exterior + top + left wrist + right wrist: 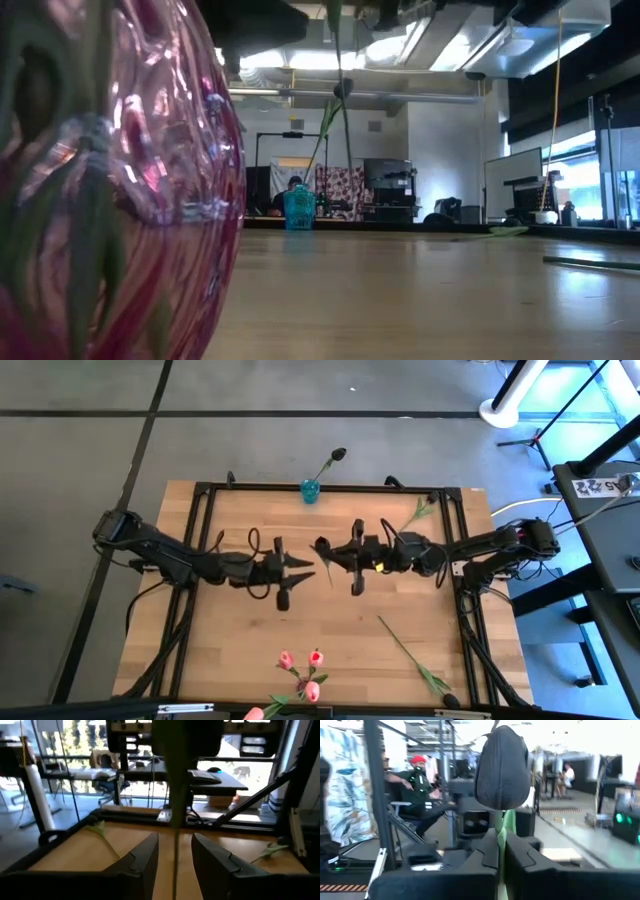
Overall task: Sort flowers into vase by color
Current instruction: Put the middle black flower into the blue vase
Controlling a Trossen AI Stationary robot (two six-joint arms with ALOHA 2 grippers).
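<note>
Flowers: pink-headed bunch (300,675) in pink glass vase (110,180) at table's (240,630) near edge, dark-headed flower (501,767) clamped by its stem in shut right gripper (322,553) mid-table, left gripper (305,570) fingers apart w/ that stem just ahead of their tips, small blue vase (310,490) w/ dark flower (337,456) at far edge.

Over mid-table I have both grippers facing each other: left gripper (305,570) on my left, right gripper (322,550) just beside it on the right. A flower (502,767) is clamped in the right gripper's fingers, its stem (175,855) hanging just beyond the left gripper's fingertips. At the far edge, centre, a small vase (310,490) with one flower (337,456) in it. At the near edge, a vase (110,190) holding several flowers (300,672). A loose flower (410,657) lies near right; another (420,512) far right.
</note>
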